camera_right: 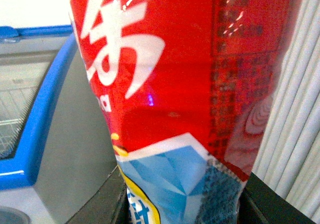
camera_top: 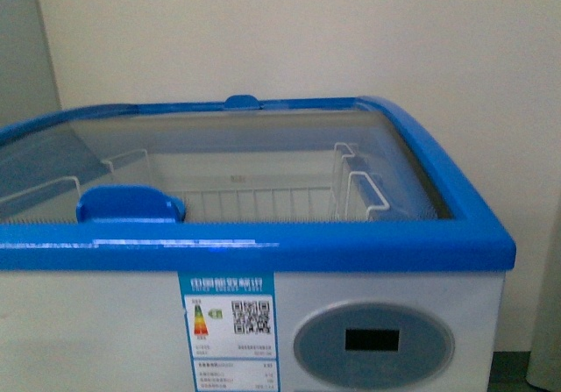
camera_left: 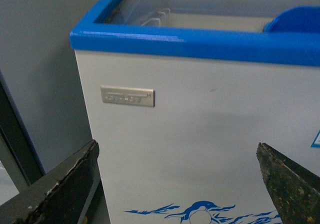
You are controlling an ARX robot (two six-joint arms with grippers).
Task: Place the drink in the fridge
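My right gripper [camera_right: 182,206] is clamped on the drink [camera_right: 175,73]. The bottle stands between the two dark fingers [camera_right: 97,209], so close to the wrist camera that its red label with white lettering fills most of the view. A blue ice print sits on the label nearest the fingers. Off to one side of this gripper, apart from the bottle, is the chest freezer [camera_right: 75,149], its blue rim curving past a glass lid [camera_right: 20,98]. On the other side hangs a pale ribbed curtain [camera_right: 295,114].

My left gripper [camera_left: 176,151] is spread wide, with nothing between its worn black fingers [camera_left: 65,184]. It points at the freezer's white front wall, below the blue rim and near the cabinet's corner. Ahead of it, a silver nameplate [camera_left: 127,96] sits higher on that wall and a blue swirl graphic [camera_left: 200,214] lower.

Neither arm shows in the front view. There I see white wire baskets [camera_top: 254,201] inside the freezer, a blue handle [camera_top: 130,205] at the near rim, an energy label [camera_top: 228,326] and a round control panel [camera_top: 372,344]. I cannot tell whether the lid is slid open.
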